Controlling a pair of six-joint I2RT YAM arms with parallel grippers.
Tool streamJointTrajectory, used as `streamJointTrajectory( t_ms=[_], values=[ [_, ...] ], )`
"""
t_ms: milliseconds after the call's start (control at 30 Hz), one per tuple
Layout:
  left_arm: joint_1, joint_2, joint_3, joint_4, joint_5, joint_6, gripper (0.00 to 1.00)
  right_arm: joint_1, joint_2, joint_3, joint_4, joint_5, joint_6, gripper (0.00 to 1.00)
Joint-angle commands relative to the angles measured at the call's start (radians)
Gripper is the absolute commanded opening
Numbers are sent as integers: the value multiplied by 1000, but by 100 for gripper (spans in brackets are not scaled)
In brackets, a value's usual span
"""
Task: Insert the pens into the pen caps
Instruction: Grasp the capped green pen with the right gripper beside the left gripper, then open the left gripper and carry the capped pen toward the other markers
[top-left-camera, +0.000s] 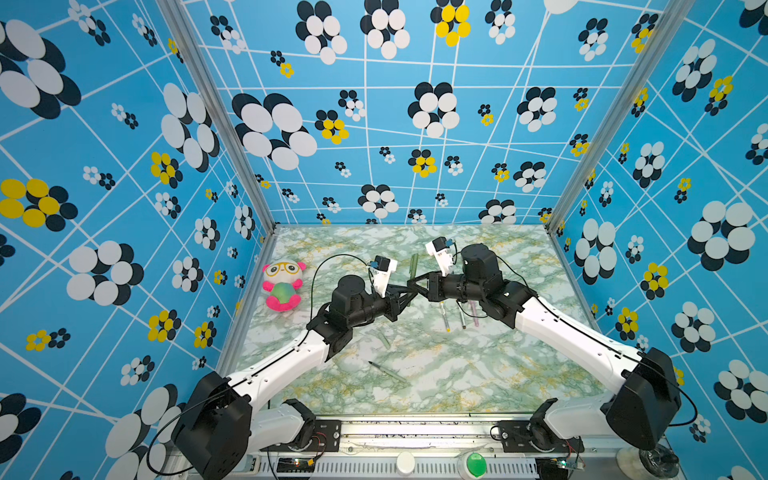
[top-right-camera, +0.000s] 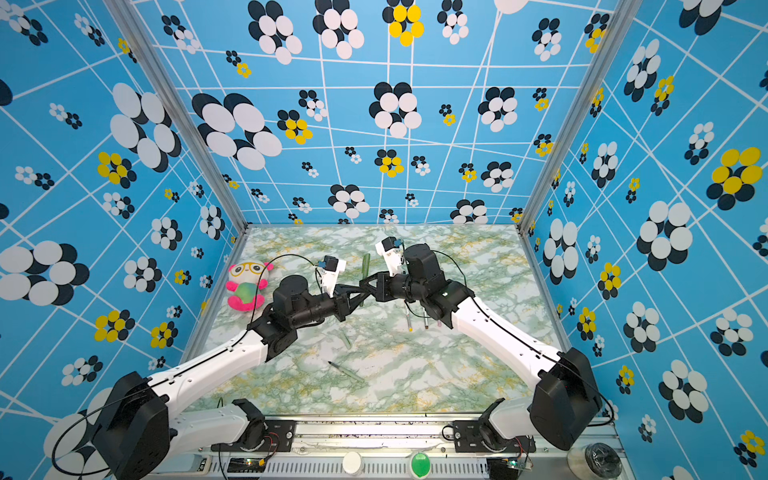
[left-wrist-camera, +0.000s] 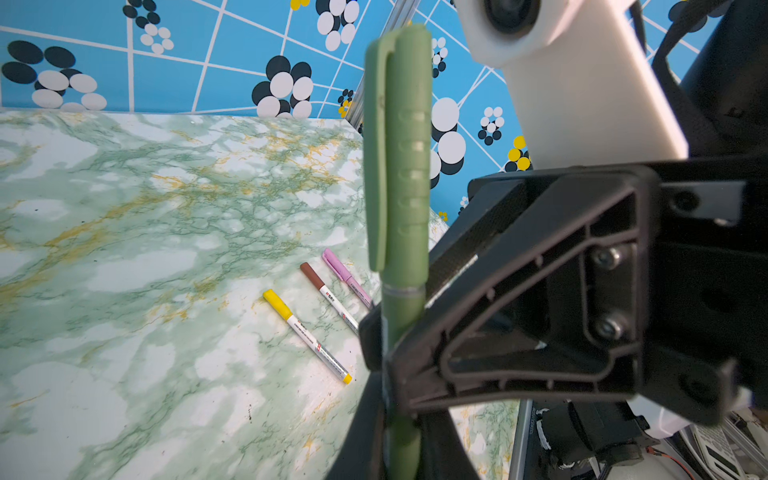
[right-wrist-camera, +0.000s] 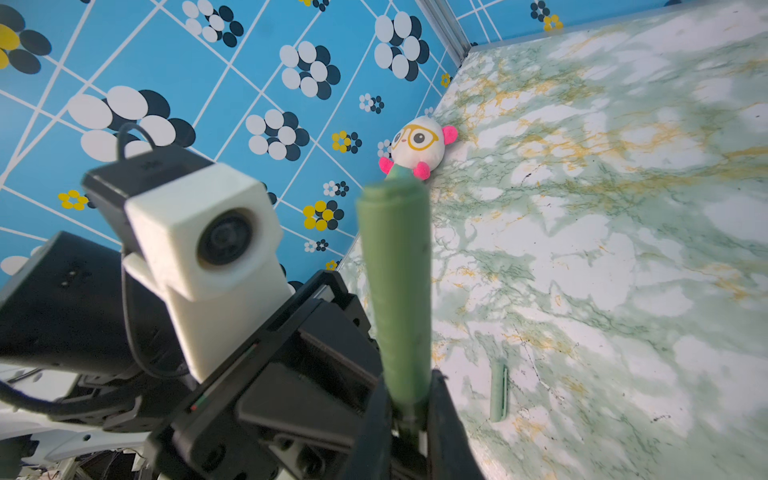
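Both arms reach inward, grippers meeting tip to tip.
The left arm (top-left-camera: 282, 365) and right arm (top-left-camera: 573, 336) angle in from the near corners, wrists level; the left gripper (top-left-camera: 409, 296) and right gripper (top-left-camera: 412, 284) are both clamped on one green pen (top-left-camera: 414, 266).

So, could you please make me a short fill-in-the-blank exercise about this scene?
1. The pen that the left gripper and right gripper both grip is ___.
2. ___ capped pens lie side by side on the table.
3. The toy has ___ ears.
4. The lone pen near the loose cap is ___.

Missing: green; three; pink; uncapped.
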Motion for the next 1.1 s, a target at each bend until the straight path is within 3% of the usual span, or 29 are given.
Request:
streamJointTrajectory(
  t_ms=[0, 133, 267, 367, 500, 700, 1067],
  values=[
    [-6, -3, 8, 44, -19, -7, 0, 14, 14, 32, 6, 21, 11, 7],
    [-6, 0, 0, 52, -37, -24, 2, 14, 8, 41, -13, 79, 24, 2],
    [-6, -25, -9, -5, -21, 1, 45, 4, 12, 91, -101, 175, 13, 0],
    [-11, -70, -29, -92, -13, 55, 60, -16, 26, 129, -162, 208, 11, 0],
    [-23, -165, -82, -185, -22, 128, 67, -44, 70, 169, -268, 225, 9, 0],
    [-23, -314, -178, -188, -119, 160, 80, -84, 222, 234, -489, 186, -14, 0],
    [-23, -288, -175, -157, -122, 173, 81, -89, 488, 296, -639, 93, -119, 1]
  ],
)
